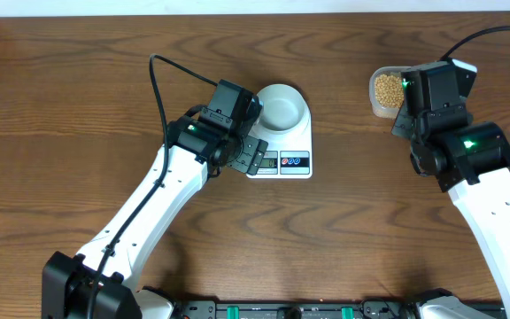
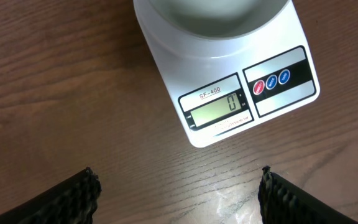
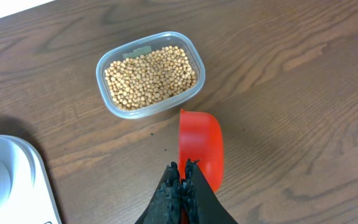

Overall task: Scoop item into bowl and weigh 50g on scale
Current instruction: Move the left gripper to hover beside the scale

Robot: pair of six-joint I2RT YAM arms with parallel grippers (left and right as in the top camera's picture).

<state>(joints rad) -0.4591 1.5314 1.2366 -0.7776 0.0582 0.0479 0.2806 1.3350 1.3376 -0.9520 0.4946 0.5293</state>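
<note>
The pale bowl (image 1: pixel 282 106) stands empty on the white scale (image 1: pixel 301 142). In the left wrist view the scale (image 2: pixel 272 50) shows 0 on its display, with the bowl (image 2: pixel 213 15) at the top edge. My left gripper (image 2: pixel 179 177) is open and empty over bare wood, just in front of the scale's display; in the overhead view it (image 1: pixel 248 158) is at the scale's left front corner. The tan beans (image 3: pixel 151 71) fill a clear tub (image 1: pixel 386 89). My right gripper (image 3: pixel 183 167) is shut on a red scoop (image 3: pixel 201 146), held just short of the tub.
The scale's corner (image 3: pixel 11 180) shows at the lower left of the right wrist view. The table's far edge runs behind the tub (image 3: pixel 114 46). Cables trail from both arms over the wood.
</note>
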